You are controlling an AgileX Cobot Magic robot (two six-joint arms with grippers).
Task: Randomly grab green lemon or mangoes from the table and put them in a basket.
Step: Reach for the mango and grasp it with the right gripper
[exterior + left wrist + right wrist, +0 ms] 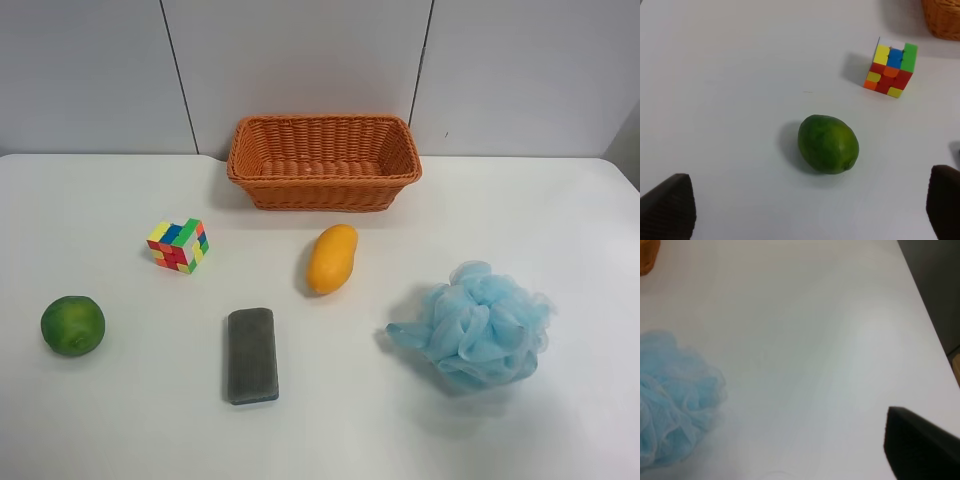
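Your left jaws stand wide apart, one dark tip at each side of the left wrist view. The green lemon (828, 144) lies on the white desk (730, 75) ahead of the gap, touching neither tip. Of your right jaws only one dark tip shows, though they too stand wide apart; the blue mesh bath pouf (675, 400) lies nearby. The mango (332, 258) rests near the wicker basket (320, 190), apart from it, between the colourful cube (178, 245) and the pouf.

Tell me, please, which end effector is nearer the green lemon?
Left. The left end effector hovers high up on the green lemon's side; the right one's finger sits off by the blue pouf.
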